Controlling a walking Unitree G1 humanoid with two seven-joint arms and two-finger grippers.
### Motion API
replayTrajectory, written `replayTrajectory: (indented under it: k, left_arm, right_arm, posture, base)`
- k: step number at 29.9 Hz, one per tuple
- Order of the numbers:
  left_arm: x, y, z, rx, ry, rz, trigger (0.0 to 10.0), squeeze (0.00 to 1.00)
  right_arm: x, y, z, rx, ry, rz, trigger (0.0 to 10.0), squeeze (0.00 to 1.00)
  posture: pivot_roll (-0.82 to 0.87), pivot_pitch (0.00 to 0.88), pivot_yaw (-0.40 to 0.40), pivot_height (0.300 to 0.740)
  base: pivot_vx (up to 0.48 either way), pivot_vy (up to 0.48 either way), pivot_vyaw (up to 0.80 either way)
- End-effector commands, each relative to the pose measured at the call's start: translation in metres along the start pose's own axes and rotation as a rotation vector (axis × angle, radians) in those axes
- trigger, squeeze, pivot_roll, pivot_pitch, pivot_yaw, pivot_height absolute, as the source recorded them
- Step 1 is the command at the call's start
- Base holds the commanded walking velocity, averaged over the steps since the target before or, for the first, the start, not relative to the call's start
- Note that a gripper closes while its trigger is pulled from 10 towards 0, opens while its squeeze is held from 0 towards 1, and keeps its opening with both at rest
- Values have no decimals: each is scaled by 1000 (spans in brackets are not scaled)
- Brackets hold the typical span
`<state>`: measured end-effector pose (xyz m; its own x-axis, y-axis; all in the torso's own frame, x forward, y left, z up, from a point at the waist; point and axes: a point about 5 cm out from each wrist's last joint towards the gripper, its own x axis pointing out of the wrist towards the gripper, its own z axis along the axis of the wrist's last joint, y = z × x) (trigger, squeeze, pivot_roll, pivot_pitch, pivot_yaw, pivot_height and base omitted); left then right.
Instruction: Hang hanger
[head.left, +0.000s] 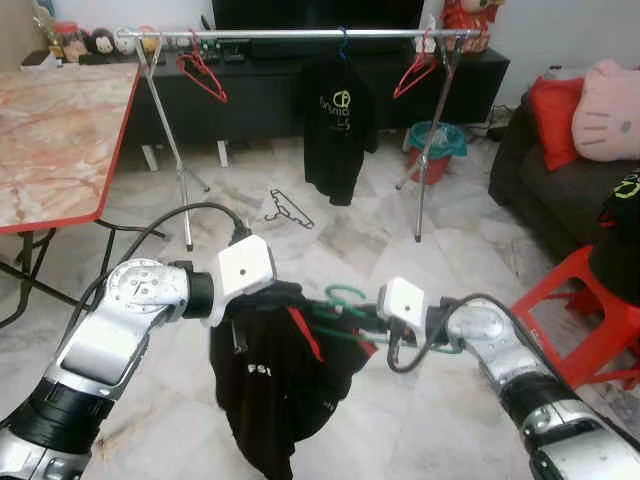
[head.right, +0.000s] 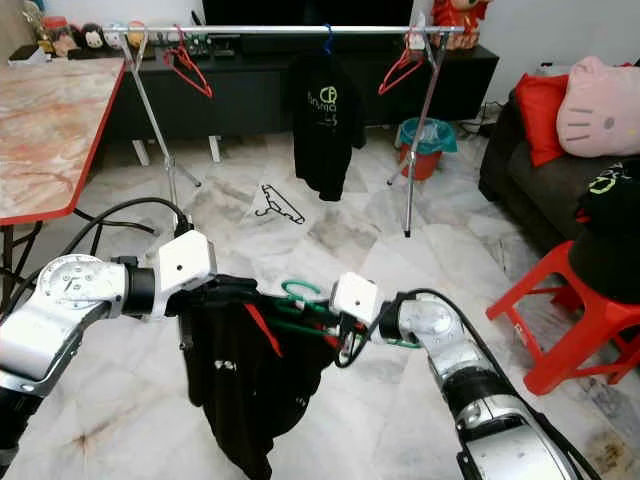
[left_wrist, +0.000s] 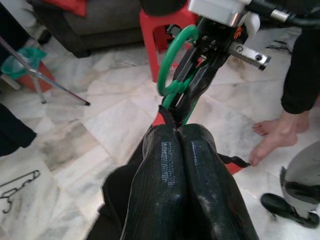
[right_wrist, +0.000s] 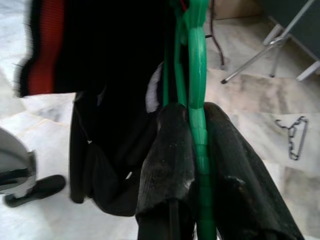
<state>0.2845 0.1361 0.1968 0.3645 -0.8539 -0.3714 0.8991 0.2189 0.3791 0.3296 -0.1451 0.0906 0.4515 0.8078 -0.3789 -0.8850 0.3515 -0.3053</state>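
Gripping from both sides, a green hanger (head.left: 345, 300) with a black garment (head.left: 275, 380) is held low above the marble floor (head.left: 350, 235).
The hanger's green bar is clamped in the right pincer (right_wrist: 197, 130); the left pincer (left_wrist: 179, 150) is closed tight on the garment's collar beside the hook. The clothes rack (head.left: 300, 34) stands well apart, bearing a black shirt (head.left: 338, 125) and red hangers (head.left: 203, 72).

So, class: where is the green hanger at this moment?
The green hanger sits low at centre, held by the right gripper, carrying the black shirt.
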Motion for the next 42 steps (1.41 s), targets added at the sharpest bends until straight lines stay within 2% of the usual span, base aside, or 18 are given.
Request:
replayTrajectory:
  k: [1,10,12,18,24,28,32,38,39,40,41,42]
  left_arm:
    - [-6,6,14,42,-48,30,10000,0]
    - [-5,20,20,65,-87,152,10000,0]
    - [-2,14,21,46,-101,130,10000,0]
    - [4,1,17,17,-91,69,10000,0]
    - [8,-5,12,15,-57,25,10000,0]
    - [14,-17,3,2,-18,-25,10000,0]
    - [21,-20,2,3,-28,-19,10000,0]
    - [35,-17,4,36,-68,91,10000,0]
    - [35,-17,4,31,-68,96,10000,114]
    - [36,-16,5,31,-77,109,10000,404]
    - [36,-16,5,31,-77,109,10000,404]
    - [35,-16,6,30,-81,107,10000,839]
  right_arm:
    - [-2,-10,4,-10,-2,-65,10000,0]
    - [-1,-14,3,-19,9,-156,10000,0]
    - [0,-19,5,-10,2,-227,10000,0]
    - [1,-25,10,7,-29,-304,10000,0]
    - [2,-29,16,11,-63,-311,10000,0]
    - [2,-32,20,15,-84,-325,10000,0]
    - [2,-32,21,11,-86,-318,10000,0]
    - [4,-32,24,7,-104,-310,10000,0]
    - [5,-32,25,8,-106,-309,10000,0]
    - [5,-31,25,7,-110,-305,10000,0]
    - [5,-31,25,7,-110,-305,10000,0]
    - [5,-31,25,7,-111,-303,10000,0]
  posture:
    - [83,0,-52,736]
    - [80,0,-51,736]
    - [76,0,-51,736]
    - [81,0,-53,736]
    - [81,0,-54,736]
    - [77,0,-54,736]
    - [80,0,-58,736]
    - [80,0,-59,736]
    - [80,0,-59,736]
    - [81,0,-60,736]
    - [81,0,-60,736]
    - [81,0,-60,736]
  base:
    - [0,0,0]
    - [0,0,0]
    - [0,0,0]
    - [0,0,0]
    - [0,0,0]
    - [0,0,0]
    - [0,0,0]
    - [0,0,0]
    - [0,0,0]
    - [0,0,0]
    - [0,0,0]
    - [0,0,0]
